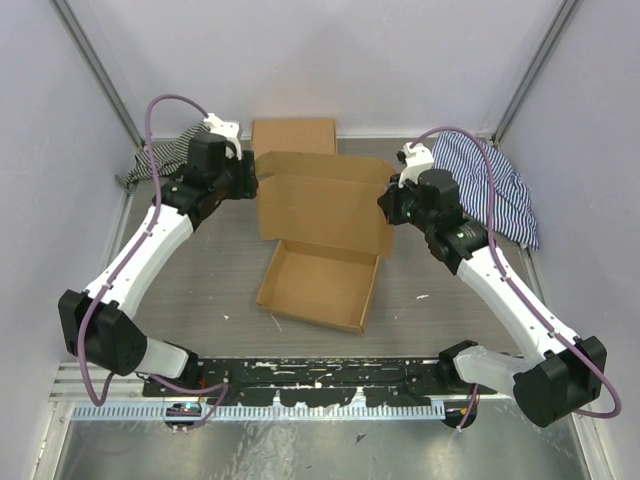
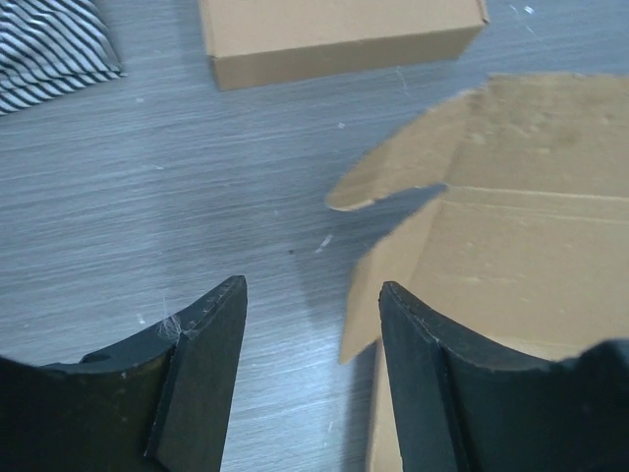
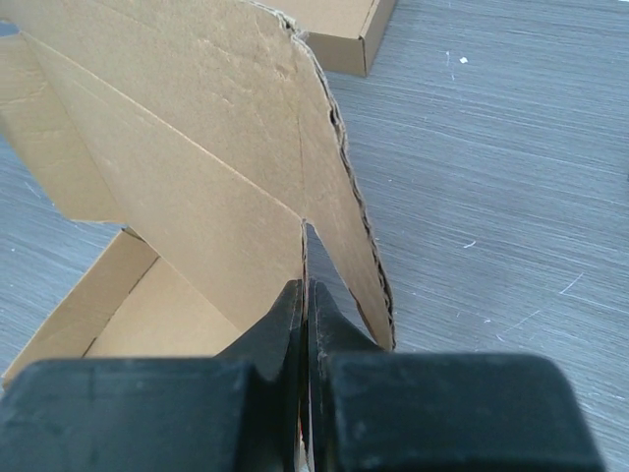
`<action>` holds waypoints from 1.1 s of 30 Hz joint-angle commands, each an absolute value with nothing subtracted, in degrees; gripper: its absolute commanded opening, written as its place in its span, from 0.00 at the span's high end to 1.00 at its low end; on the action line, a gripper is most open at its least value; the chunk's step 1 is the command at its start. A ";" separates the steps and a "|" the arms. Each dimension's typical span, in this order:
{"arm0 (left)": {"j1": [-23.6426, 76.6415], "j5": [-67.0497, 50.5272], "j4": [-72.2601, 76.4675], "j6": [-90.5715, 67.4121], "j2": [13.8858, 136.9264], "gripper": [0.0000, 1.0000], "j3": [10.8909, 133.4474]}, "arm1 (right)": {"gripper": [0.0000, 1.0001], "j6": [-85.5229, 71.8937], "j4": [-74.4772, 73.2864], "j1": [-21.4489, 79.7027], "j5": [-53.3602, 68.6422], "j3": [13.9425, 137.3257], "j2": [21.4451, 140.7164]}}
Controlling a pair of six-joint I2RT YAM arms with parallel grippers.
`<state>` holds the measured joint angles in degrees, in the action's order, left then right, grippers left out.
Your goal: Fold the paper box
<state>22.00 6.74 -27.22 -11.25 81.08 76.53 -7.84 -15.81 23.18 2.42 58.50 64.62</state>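
The paper box (image 1: 320,285) lies mid-table as a shallow brown tray, its hinged lid (image 1: 325,205) raised at the far side. My right gripper (image 1: 386,205) is shut on the lid's right edge. In the right wrist view the gripper (image 3: 306,287) pinches the cardboard panel (image 3: 177,147) between closed fingers. My left gripper (image 1: 247,180) is open beside the lid's left edge. In the left wrist view the gripper (image 2: 313,285) holds nothing; the lid's side flap (image 2: 393,172) lies ahead to the right, and its right finger (image 2: 423,364) stands by the cardboard.
A ready-formed brown box (image 1: 293,135) sits at the back, seen also in the left wrist view (image 2: 334,39). A dark striped cloth (image 1: 160,155) lies back left and a blue striped cloth (image 1: 500,190) back right. Walls enclose the table.
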 commanded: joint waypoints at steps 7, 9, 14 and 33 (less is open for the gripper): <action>22.15 -8.18 -25.25 -9.69 83.60 0.40 76.91 | 0.97 -7.36 -12.74 23.51 6.07 59.74 63.06; 22.15 -6.93 -24.96 -9.41 83.80 0.40 76.70 | 0.97 -7.33 -12.59 23.51 6.63 59.73 62.87; 22.20 -3.62 -26.26 -7.38 85.59 0.41 77.83 | 0.97 -7.19 -12.94 23.49 7.42 59.79 62.20; 21.92 -2.99 -23.12 -5.11 89.43 0.45 80.59 | 0.96 -6.63 -14.20 23.75 11.05 60.52 63.50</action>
